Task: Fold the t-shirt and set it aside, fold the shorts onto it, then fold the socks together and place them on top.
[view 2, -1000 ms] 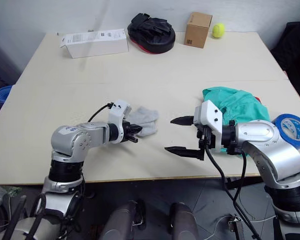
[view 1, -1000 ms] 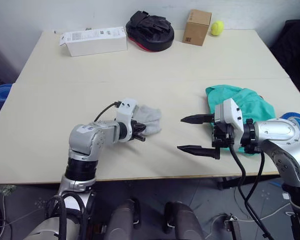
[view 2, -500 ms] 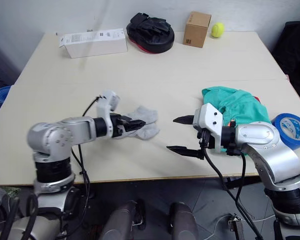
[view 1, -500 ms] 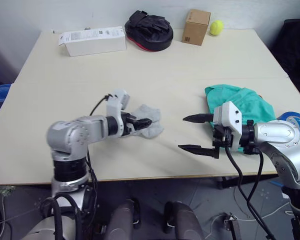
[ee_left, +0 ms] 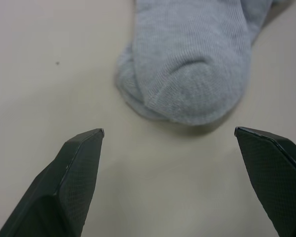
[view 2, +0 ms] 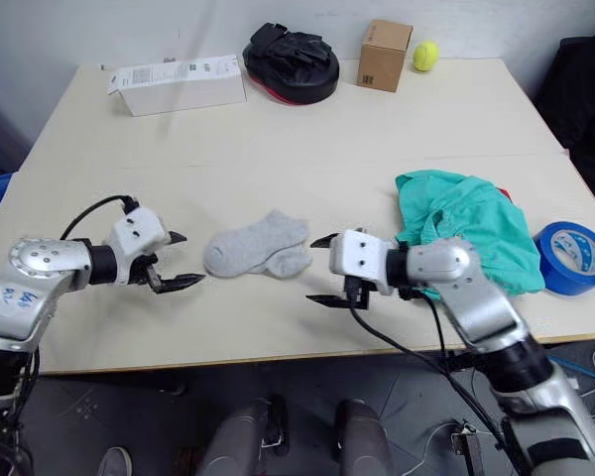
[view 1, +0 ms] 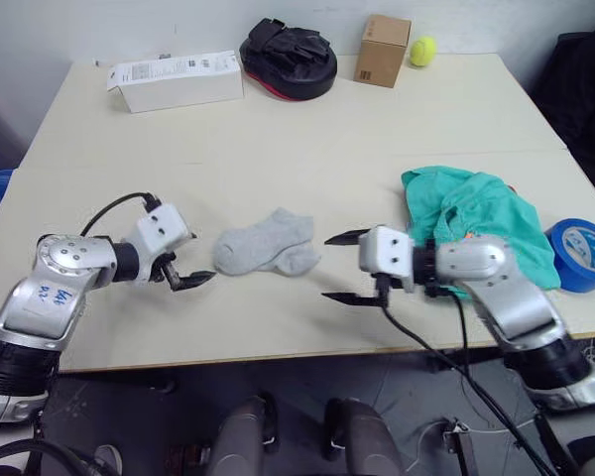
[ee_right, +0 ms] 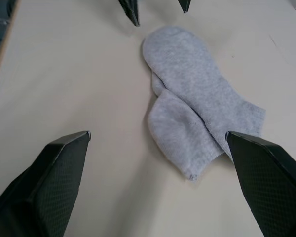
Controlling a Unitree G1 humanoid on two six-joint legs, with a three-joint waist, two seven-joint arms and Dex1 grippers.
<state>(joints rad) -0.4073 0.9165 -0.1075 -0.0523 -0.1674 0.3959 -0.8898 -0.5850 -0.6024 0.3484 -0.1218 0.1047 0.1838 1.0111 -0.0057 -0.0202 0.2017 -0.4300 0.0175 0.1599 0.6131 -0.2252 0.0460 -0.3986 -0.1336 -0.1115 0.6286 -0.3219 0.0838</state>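
Observation:
The two light grey socks (view 1: 266, 243) lie one on the other on the table's middle front. My left gripper (view 2: 192, 258) is open just left of them, its tips pointing at the toe end (ee_left: 192, 64) with nothing between its fingers (ee_left: 74, 187). My right gripper (view 1: 326, 268) stands open just right of the socks (ee_right: 197, 108), also empty. The teal shorts (view 1: 476, 213) lie bunched at the right behind my right arm. A small red bit (view 2: 503, 194) peeks out at their far edge; the t-shirt is otherwise hidden.
A blue tape roll (view 1: 580, 253) lies at the right edge beside the shorts. Along the far edge stand a white box (view 1: 174, 79), a black bag (view 1: 288, 55), a cardboard box (view 1: 382, 50) and a tennis ball (view 1: 421, 50).
My left gripper opened, let go of the socks and drew back to the left. The socks now lie flat on the table. My right gripper moved left, closer to them.

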